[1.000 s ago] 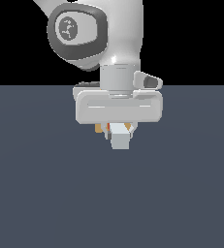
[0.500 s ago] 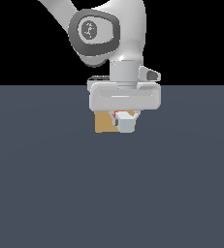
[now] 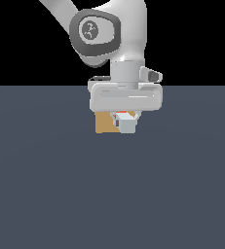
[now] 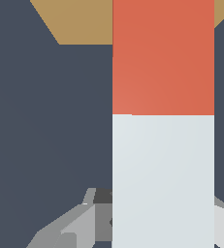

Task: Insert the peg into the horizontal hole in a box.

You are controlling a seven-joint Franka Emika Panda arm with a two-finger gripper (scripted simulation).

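One peg (image 4: pixel 163 126), half orange-red, half pale grey, filling much of the wrist view as a broad bar. Orange-red end toward the box (image 4: pixel 84 22), overlapping its tan face there; whether touching or only in front, hard to say from this angle. Pale end back between the fingers (image 4: pixel 77 225), grey shapes showing on either side of the bar.

Seen end-on in the exterior view as a small pale square (image 3: pixel 126 124) with a speck of red just above, hanging directly under the gripper (image 3: pixel 125 121). Gripper closed around the peg, fingers snug against its sides, though mostly hidden by the wide white hand body above.

Box (image 3: pixel 105 122) just behind the peg and partly covered by it, tan face showing mainly toward the exterior view's left of the peg, sitting on the dark grey-blue floor (image 3: pixel 112 194). Hole not visible in either view, presumably masked by the peg and gripper.

Above the peg, white arm (image 3: pixel 126 44) rising out of frame, with a grey-ringed joint (image 3: pixel 95 33) up and toward the exterior view's left of the peg. Black background beyond the floor's far edge.
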